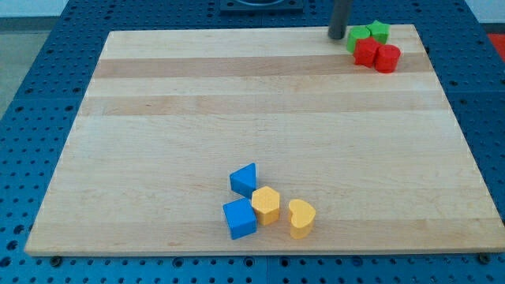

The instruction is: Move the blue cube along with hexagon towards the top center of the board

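The blue cube point(240, 218) sits near the view's bottom centre of the wooden board point(158, 118). The yellow hexagon point(267, 205) touches its right side. A blue triangular block point(245, 179) lies just above them, touching the hexagon. A yellow heart-shaped block point(301, 218) lies to the hexagon's right. My tip point(337, 36) is at the view's top right, far from the blue cube and hexagon, just left of the green blocks.
A cluster at the view's top right holds two green blocks point(360, 37) point(379, 31) and two red blocks point(365, 52) point(387, 57). A blue perforated table point(31, 95) surrounds the board.
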`<action>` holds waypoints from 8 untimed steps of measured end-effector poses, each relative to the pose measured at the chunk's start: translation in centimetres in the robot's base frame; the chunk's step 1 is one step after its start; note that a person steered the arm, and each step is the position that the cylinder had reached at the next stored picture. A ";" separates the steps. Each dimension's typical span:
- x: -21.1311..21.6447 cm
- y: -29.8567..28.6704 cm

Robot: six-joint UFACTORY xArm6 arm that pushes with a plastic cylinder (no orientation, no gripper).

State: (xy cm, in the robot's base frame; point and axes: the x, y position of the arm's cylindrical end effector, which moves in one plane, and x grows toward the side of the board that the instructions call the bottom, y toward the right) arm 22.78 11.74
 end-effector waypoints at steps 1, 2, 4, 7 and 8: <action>6.9 -6.0; 15.0 -10.9; 19.4 -14.6; 19.5 -16.5; 20.8 -17.5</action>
State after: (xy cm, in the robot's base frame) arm 43.59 -5.79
